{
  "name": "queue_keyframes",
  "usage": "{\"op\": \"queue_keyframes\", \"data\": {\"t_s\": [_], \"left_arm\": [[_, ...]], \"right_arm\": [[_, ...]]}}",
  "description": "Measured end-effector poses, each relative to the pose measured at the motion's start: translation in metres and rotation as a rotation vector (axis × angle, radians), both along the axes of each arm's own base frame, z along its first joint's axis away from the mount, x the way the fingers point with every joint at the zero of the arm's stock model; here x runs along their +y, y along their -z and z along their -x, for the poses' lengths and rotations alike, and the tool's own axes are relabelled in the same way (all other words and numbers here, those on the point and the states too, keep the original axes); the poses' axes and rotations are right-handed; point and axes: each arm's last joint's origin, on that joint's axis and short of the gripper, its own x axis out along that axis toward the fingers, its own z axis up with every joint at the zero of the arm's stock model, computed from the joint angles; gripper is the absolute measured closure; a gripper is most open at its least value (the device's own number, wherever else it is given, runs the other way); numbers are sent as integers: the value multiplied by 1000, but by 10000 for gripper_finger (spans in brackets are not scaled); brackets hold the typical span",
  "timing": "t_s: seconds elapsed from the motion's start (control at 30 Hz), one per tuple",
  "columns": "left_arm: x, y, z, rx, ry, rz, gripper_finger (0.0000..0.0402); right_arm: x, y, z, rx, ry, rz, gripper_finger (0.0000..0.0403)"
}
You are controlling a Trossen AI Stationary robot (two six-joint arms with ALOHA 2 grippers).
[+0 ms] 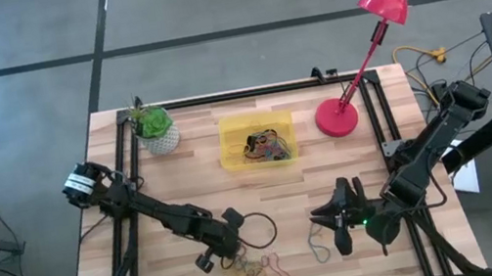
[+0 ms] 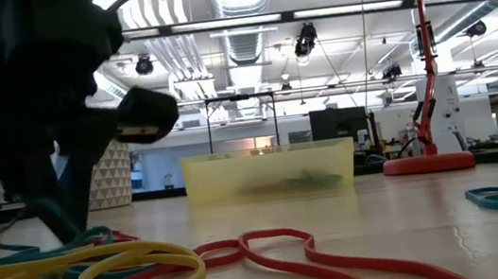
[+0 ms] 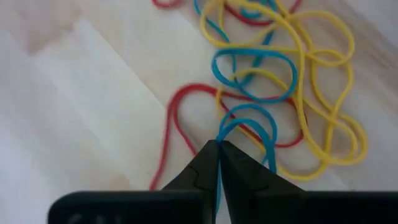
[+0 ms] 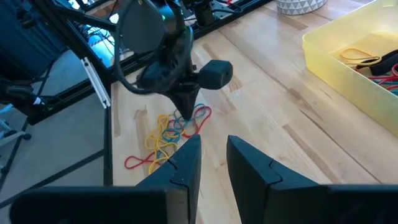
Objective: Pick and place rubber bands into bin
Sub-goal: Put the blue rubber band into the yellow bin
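- I see the left pincer (image 3: 217, 151) pinched on a blue rubber band (image 3: 249, 124) in the loose pile (image 1: 262, 269) on the counter (image 1: 193, 181).
- Right pincer (image 4: 213, 149) slightly parted, holding nothing, idle near counter's front right.
- Yellow bin (image 1: 257, 139) sits mid-counter, bands inside.

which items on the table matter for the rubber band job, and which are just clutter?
Job:
- rubber bands, loose pile on the table
- blue band, pinched in the shut left claw
- bin, some bands already inside
- right claw, empty, waiting near the table's front edge

Clutter:
- red lamp
- plant pot
- black cable loop
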Motion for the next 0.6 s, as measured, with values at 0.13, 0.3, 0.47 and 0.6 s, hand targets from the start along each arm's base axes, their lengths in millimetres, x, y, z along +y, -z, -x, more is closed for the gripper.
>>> {"op": "queue_keyframes", "data": {"t_s": [0.13,0.3,0.47,0.6], "left_arm": [[-1,-12,-1,-40,1,22,401],[2,-32,-3,-104,-36,44,401],[8,-54,-1,-197,-77,57,402],[16,-76,1,-293,-133,86,402]], "right_arm": [[0,0,0,0,0,0,335],[0,0,0,0,-1,0,335],[0,0,0,2,-1,3,335],[0,0,0,2,-2,3,335]]}}
